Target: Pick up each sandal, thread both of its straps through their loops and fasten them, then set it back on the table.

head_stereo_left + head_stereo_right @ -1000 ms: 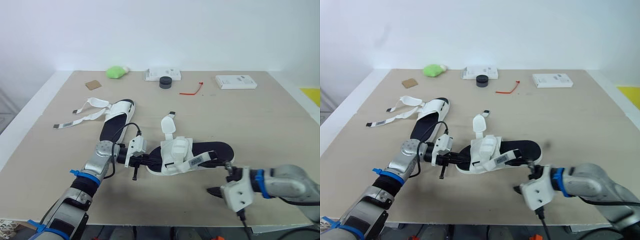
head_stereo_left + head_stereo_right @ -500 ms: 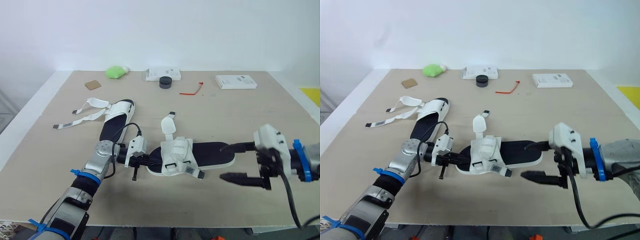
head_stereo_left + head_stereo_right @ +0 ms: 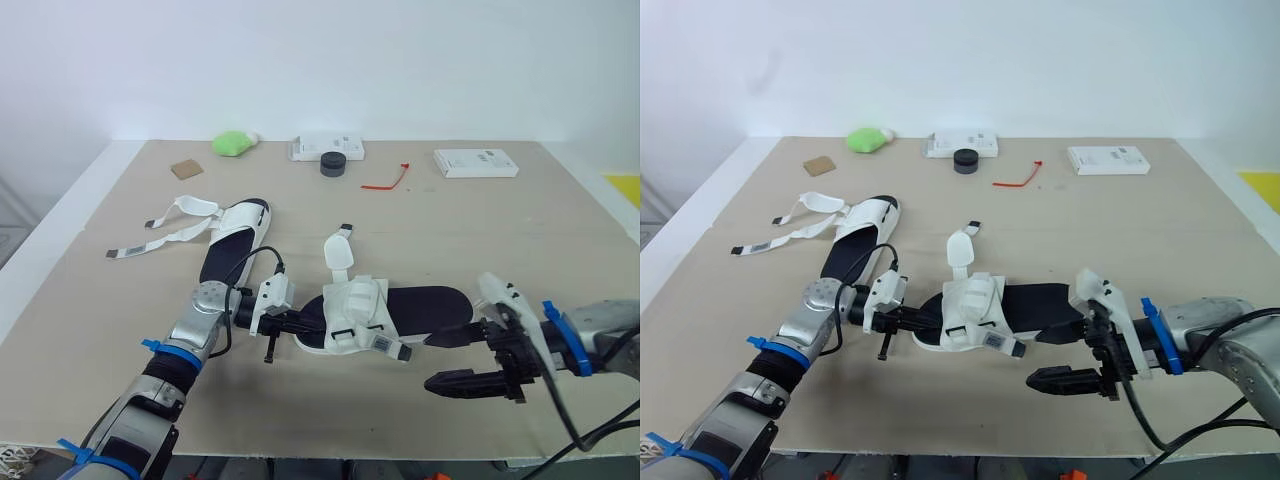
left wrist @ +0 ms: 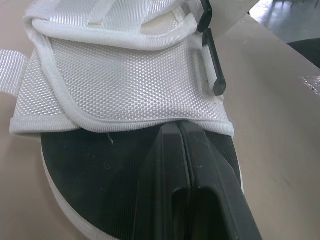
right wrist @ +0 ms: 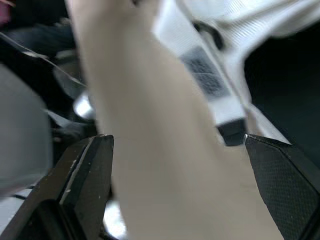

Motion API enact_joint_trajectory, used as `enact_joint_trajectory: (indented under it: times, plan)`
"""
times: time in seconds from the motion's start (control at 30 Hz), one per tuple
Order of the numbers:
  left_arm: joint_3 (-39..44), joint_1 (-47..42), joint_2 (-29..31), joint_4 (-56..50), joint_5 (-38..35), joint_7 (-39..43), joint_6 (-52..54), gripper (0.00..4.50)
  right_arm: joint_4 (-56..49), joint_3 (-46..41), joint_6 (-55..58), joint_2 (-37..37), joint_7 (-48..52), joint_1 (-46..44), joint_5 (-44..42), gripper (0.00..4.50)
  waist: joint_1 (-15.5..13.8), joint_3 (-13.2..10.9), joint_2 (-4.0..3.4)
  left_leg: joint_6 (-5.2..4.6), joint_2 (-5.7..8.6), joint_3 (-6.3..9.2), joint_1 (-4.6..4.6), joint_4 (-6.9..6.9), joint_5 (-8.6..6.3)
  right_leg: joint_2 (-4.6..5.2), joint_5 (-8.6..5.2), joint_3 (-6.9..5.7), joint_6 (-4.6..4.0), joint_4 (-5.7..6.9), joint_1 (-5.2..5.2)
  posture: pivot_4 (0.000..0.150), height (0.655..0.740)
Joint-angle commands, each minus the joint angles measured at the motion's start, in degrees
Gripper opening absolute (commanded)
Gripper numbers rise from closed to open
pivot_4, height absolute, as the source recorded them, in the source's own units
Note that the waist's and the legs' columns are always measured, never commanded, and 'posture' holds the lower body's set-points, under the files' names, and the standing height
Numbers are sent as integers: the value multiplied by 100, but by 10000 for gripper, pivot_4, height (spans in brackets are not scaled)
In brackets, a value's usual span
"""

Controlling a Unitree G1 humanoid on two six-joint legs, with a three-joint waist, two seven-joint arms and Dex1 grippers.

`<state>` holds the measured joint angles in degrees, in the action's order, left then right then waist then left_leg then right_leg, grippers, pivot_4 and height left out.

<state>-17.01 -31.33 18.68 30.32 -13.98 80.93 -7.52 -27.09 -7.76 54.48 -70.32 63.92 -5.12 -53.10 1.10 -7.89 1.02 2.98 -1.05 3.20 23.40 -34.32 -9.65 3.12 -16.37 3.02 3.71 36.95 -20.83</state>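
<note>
Strap-threading step, near sandal (image 3: 420, 305) lying flat at mid-worktop (image 3: 500, 230), toe towards the robot's left; the second sandal (image 3: 232, 240) is seen farther back on the left, its straps loose. The left claw (image 3: 296, 323) is set on the toe of the insole with its fingers together; whether anything is pinched between them cannot be told. The right claw (image 3: 430, 363) is held just beside the free strap (image 3: 385, 345), fingers spread, one above the other, nothing gripped. For a clean grasp, the spread fingers are best brought astride the strap's dark tip and closed on the tip alone, not on the mesh flap; the toe should be kept pinned so that the sandal is not dragged when the strap is drawn towards the black loop (image 4: 212, 65). Compared with half a second ago, the right claw is seen nearer the strap end, spread as before; the sandal, the strap and the left claw are unchanged.
</note>
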Motion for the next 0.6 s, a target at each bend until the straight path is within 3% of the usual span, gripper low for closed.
enact_joint_trajectory:
  times: [0.03,0.17,0.33,0.6]
  plan:
    - [-456,465,166,524,684,-130,315,0,-47,47,28,133,-140,-178,106,44748,3,-1,3,3,-2,1,0,0,-2,0,0,-2,0,0,0,1500,7400]
    - [-467,487,172,458,669,-140,346,0,247,639,107,618,-740,-416,673,44748,6,3,7,11,-3,-1,-1,0,-7,6,0,-6,0,0,-3,1500,7400]
    - [-467,527,194,367,665,-153,388,0,463,885,316,722,-665,-311,777,44748,3,1,7,0,3,-2,3,1,-4,8,-1,-6,-1,0,-4,1500,7400]
    - [-463,548,209,318,649,-163,431,0,799,706,594,979,-709,-462,659,44748,5,1,10,1,2,0,3,1,-5,6,-2,-9,-1,0,-3,1500,7400]
